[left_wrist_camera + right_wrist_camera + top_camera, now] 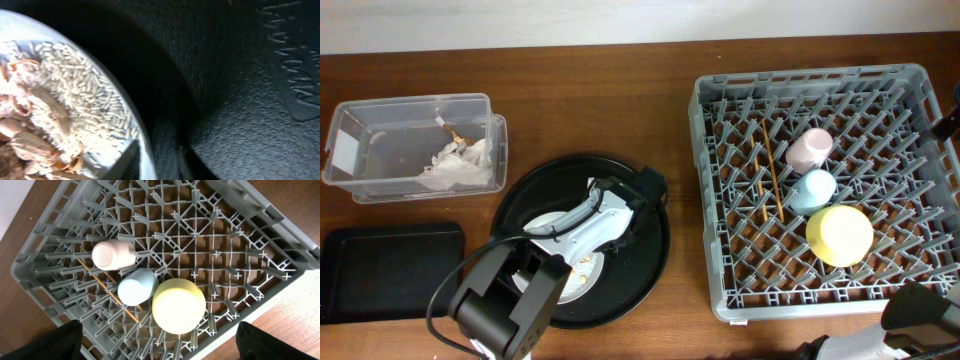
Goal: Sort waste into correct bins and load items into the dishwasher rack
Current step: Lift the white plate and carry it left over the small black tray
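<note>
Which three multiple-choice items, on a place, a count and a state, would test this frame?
1. Where do the chopsticks lie?
A. in a sink
B. in the dishwasher rack
C. on a shelf

2. How many cups are in the rack?
A. one
B. two
C. four

3. What is the state of the plate?
A. wiped clean
B. carrying rice
C. broken in pieces

Answers:
1. B, they lie across the rack's pegs.
2. B, there is a pink cup and a light-blue cup.
3. B, the left wrist view shows grains heaped on it.
</note>
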Controlling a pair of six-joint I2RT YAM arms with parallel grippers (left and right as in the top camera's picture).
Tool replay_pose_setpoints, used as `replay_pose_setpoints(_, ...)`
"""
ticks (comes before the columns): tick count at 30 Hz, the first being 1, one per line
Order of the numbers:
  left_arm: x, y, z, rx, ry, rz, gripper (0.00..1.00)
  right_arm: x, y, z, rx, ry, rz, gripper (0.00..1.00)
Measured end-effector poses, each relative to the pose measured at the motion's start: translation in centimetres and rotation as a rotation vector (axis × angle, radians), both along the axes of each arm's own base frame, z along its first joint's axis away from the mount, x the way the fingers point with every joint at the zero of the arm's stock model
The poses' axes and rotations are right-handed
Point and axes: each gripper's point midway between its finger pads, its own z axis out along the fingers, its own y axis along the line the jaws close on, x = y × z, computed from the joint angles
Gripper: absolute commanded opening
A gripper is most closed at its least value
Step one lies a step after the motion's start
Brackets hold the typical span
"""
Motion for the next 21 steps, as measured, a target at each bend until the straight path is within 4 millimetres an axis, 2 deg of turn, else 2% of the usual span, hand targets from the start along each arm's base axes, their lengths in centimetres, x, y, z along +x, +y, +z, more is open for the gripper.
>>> replay_pose_setpoints(2,0.0,0.0,0.0,-0.003,-0.001,0.003,0.01,0.0,0.0,0.0,0.000,0.000,0.000,0.98)
replay_pose_setpoints(12,-0.8,0.6,0.7,0.040,0.050,0.001,0.01,0.0,0.0,0.0,0.000,0.000,0.000,0.98)
replay_pose_setpoints(21,-0.1,1.3,5.2,0.130,0.074,-0.006,0.01,0.0,0.0,0.0,0.000,0.000,0.000,0.99)
